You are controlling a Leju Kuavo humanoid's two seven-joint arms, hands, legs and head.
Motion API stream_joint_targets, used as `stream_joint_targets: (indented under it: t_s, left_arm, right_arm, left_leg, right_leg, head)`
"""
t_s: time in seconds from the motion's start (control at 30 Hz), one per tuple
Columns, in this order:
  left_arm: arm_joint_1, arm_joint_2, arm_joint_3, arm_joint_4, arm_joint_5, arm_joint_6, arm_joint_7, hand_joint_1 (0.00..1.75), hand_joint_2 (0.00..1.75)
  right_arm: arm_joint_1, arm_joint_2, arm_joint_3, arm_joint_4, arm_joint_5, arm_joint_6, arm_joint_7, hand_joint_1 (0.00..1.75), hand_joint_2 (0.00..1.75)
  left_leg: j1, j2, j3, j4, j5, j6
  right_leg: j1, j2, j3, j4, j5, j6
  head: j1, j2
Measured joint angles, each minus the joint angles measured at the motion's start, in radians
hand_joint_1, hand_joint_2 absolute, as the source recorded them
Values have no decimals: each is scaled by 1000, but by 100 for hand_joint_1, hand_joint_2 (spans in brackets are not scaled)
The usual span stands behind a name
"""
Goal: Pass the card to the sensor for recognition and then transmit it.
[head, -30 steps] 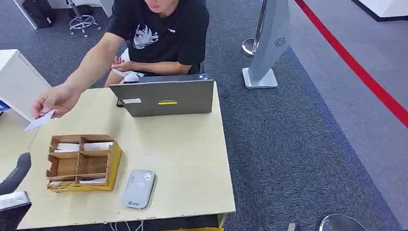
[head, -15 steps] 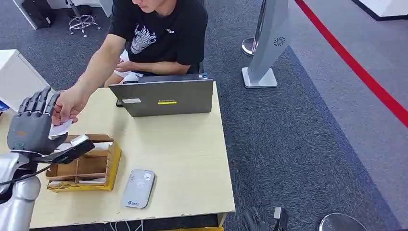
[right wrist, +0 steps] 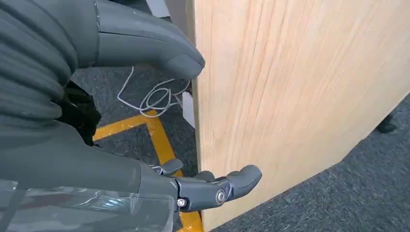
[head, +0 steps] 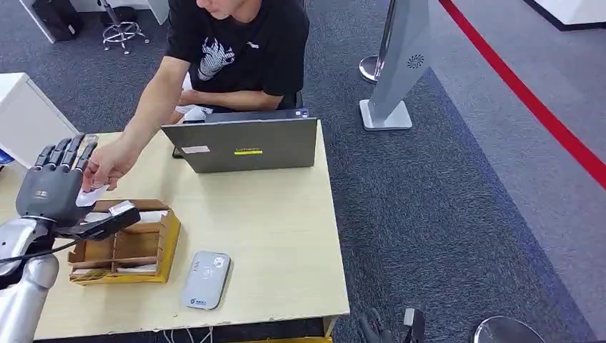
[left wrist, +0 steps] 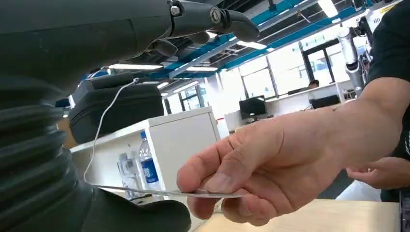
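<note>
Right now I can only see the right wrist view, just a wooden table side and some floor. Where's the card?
Observer: A person's hand holds the card out against the left robot hand, over the table's left side.
Operator: Did the robot grab it?
Observer: Not yet. Its fingers are stretched open, and the person pinches the card.
Operator: Where's the sensor?
Observer: The grey sensor lies flat near the table's front edge, beside the wooden box.
</note>
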Motion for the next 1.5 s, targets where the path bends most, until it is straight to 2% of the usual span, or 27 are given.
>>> stream_joint_targets:
  t_s: [0.03,0.07,0.83,1.07,1.17,1.3,1.5]
  left_arm:
    - [0,2,0,2,0,0,0,161,175]
    - [0,3,-1,3,0,0,0,175,175]
    - [25,6,-1,-61,32,24,-8,175,175]
    - [73,-9,-2,-126,48,52,-28,175,175]
    - [137,-32,-2,-206,42,84,-51,175,175]
    - [244,-85,-39,-307,5,113,-59,175,175]
    - [348,-147,-140,-329,-47,117,-60,175,175]
  right_arm:
    - [0,0,0,0,0,0,0,0,175]
    - [0,0,0,0,0,0,0,0,175]
    - [9,3,0,0,10,-27,13,0,175]
    - [11,3,0,0,11,-36,12,0,175]
    - [16,3,0,0,11,-36,8,0,175]
    - [21,4,-1,0,15,-56,-1,0,175]
    - [23,6,-3,0,22,-55,2,0,175]
  left_leg:
    - [0,0,0,0,0,0]
    - [0,0,0,0,0,0]
    - [0,0,-1,0,0,0]
    - [0,0,-1,0,0,0]
    - [-1,0,-1,0,-1,1]
    - [-1,0,-1,0,-1,2]
    - [-1,0,-1,0,-2,2]
  right_leg:
    - [0,0,0,0,0,0]
    - [0,0,0,0,0,0]
    - [0,0,0,0,0,0]
    - [0,0,0,0,0,0]
    - [-1,0,0,0,0,0]
    - [-1,0,0,-1,-1,1]
    - [-1,0,0,-2,-1,1]
  head:
    - [0,0]
    - [0,0]
    - [0,0]
    - [0,0]
    - [0,0]
    - [0,0]
    - [0,0]
